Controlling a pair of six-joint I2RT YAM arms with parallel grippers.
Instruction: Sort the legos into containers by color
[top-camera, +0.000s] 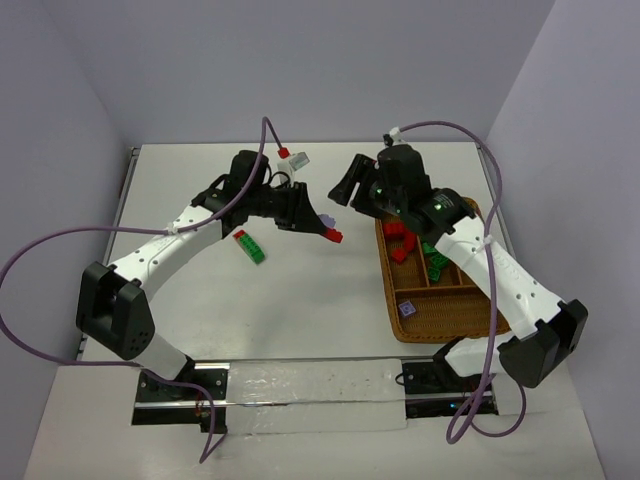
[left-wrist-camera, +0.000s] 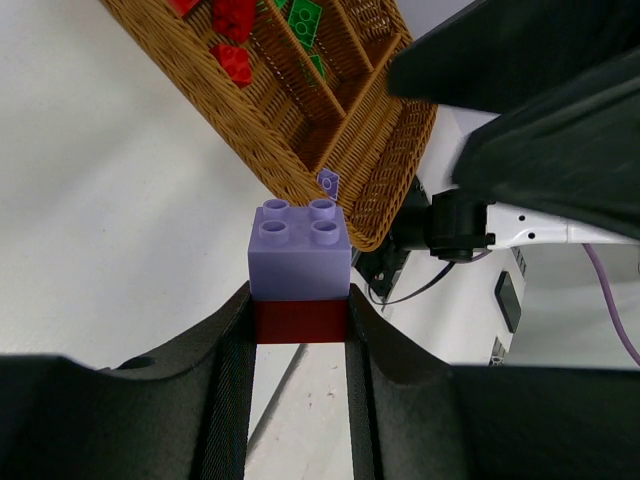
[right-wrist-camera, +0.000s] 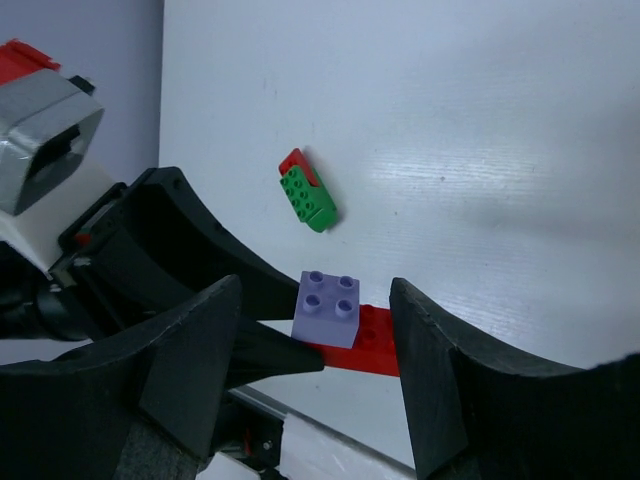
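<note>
- The left gripper (left-wrist-camera: 300, 312) is clamped on the dark red brick (left-wrist-camera: 300, 322) at the base of a two-brick stack. A lilac four-stud brick (left-wrist-camera: 300, 250) is pressed on top, and the stack is held above the white table (top-camera: 300, 310).
- The right gripper (right-wrist-camera: 318, 300) is spread wide and empty. Its wrist view frames the stack in the gap between its fingers, while the top view shows it near the stack on the far-right side, not touching.
- Splitting the stack looks like the next job. The right arm is the free one, and the lilac brick lies straight ahead of its fingers.
- The brown woven wicker tray (top-camera: 395, 300) sits just right of the stack, with a lilac piece (top-camera: 407, 309) in its near-left compartment.
</note>
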